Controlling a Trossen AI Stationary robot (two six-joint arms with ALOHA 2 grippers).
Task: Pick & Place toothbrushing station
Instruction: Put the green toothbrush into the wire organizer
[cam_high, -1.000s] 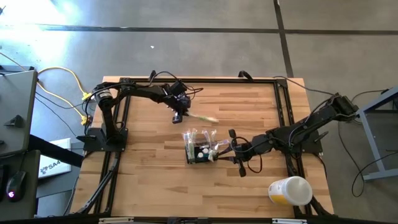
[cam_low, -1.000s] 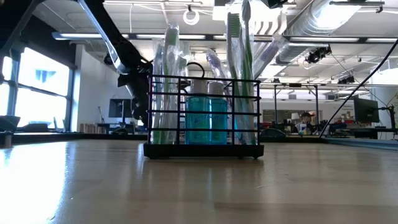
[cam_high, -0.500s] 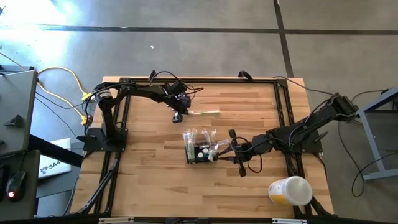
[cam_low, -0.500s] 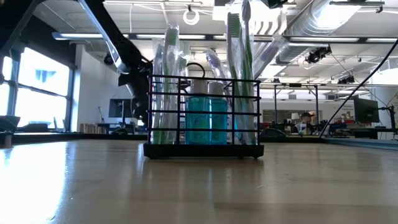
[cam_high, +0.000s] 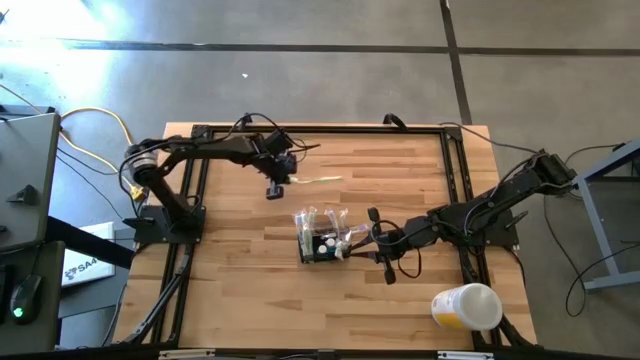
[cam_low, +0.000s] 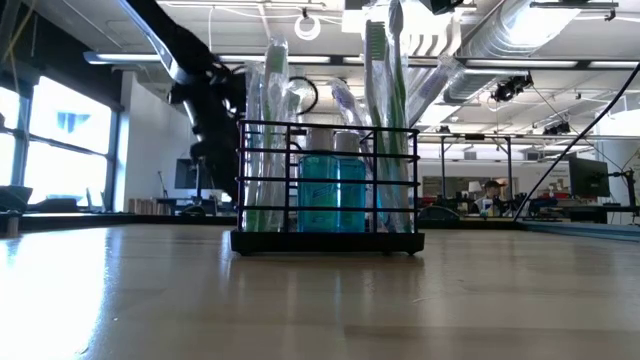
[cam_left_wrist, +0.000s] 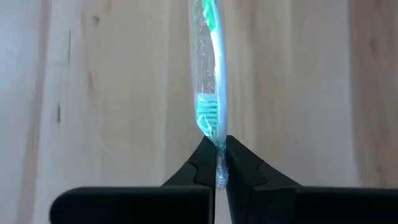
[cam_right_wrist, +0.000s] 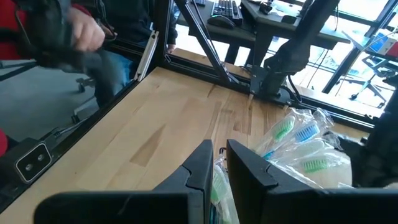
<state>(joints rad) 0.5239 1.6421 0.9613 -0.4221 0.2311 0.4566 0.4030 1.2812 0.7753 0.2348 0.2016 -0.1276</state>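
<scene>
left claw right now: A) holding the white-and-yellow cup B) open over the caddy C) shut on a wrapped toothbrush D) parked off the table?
C: in the left wrist view the left claw is pinched shut on a wrapped toothbrush above bare wood, away from the caddy.

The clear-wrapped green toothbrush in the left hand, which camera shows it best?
Left wrist view: the clear-wrapped green toothbrush fills the frame, pinched by the left hand. The high view shows it as a thin pale sliver; the other views don't clearly show it.
</scene>
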